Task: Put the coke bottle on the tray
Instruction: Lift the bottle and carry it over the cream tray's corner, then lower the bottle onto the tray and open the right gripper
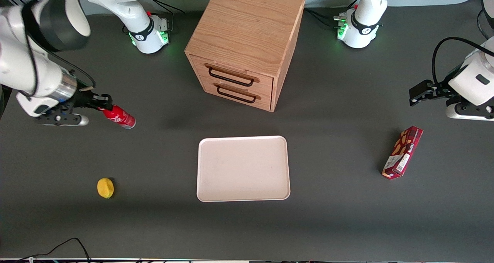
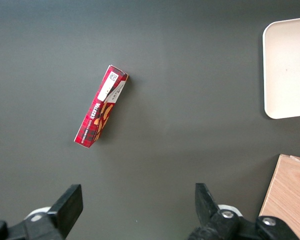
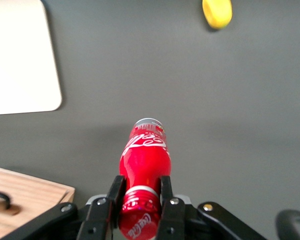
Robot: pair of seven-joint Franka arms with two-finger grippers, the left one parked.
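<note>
Now our hand [image 3: 138, 200] pinches the bottle [image 3: 144, 161] at its neck, tilted above the bench, well apart from the tray [image 1: 243, 168]. We should carry it level and lower it mid-tray.

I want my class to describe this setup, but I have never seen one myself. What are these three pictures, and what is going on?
Two white robot arms stand at a dark table. One picture looks down from the front; the others come from cameras on each arm's wrist. The working arm's pincer hangs above the table at its own end, shut on the coke bottle near its cap. The cream tray lies in front of a wooden drawer cabinet. A yellow lemon-like object lies nearer the front camera than the bottle. A red snack box lies toward the parked arm's end.
</note>
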